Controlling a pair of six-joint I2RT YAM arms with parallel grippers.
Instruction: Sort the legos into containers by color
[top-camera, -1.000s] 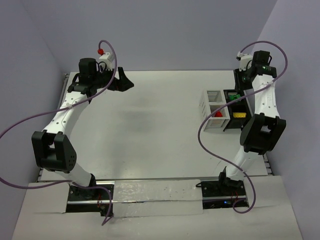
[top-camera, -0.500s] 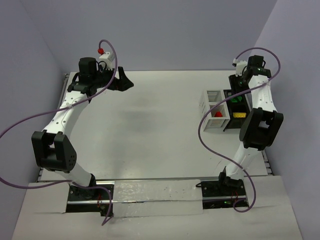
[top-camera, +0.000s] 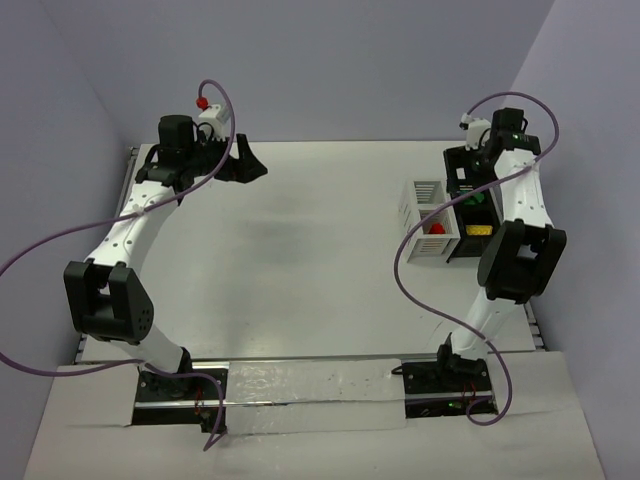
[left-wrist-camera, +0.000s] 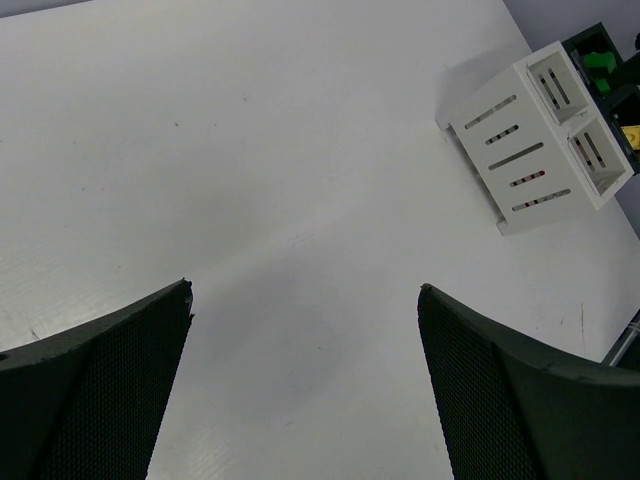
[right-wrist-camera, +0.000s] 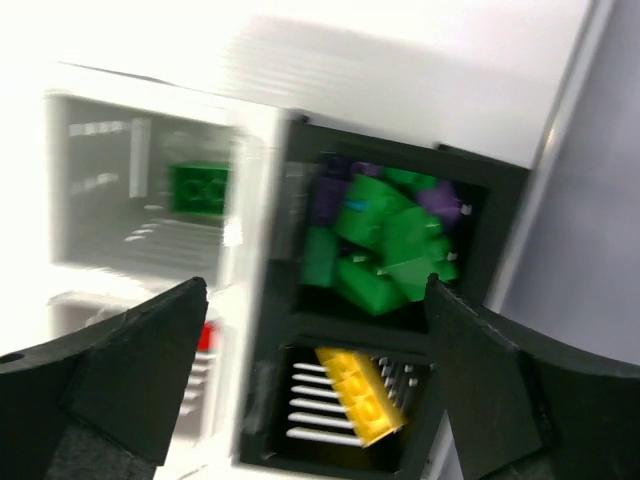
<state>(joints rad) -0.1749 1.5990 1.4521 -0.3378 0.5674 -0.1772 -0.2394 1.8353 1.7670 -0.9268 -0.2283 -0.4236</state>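
At the table's right stand a white slatted box (top-camera: 428, 212) and, touching it, a black divided tray (top-camera: 487, 213). My right gripper (top-camera: 468, 178) hangs open above them, nothing between its fingers (right-wrist-camera: 315, 290). The tray's (right-wrist-camera: 270, 330) far compartment holds green legos (right-wrist-camera: 385, 245) mixed with purple ones (right-wrist-camera: 440, 205). A yellow lego (right-wrist-camera: 360, 395) lies in its near compartment. The white box (right-wrist-camera: 250, 150) holds a green lego (right-wrist-camera: 198, 187) in one compartment and a red one (right-wrist-camera: 207, 337) in the other. My left gripper (top-camera: 252, 165) is open and empty (left-wrist-camera: 305, 290) above bare table at the far left.
The left wrist view shows the white box (left-wrist-camera: 530, 150) far off to the right, with the black tray (left-wrist-camera: 615, 95) behind it. A metal rail (top-camera: 536, 320) and the wall run close along the containers' right. Purple cables (top-camera: 420, 290) loop from both arms.
My right gripper has gone from nearly shut to wide open, and its wrist has shifted slightly to the left. The left arm has not moved.
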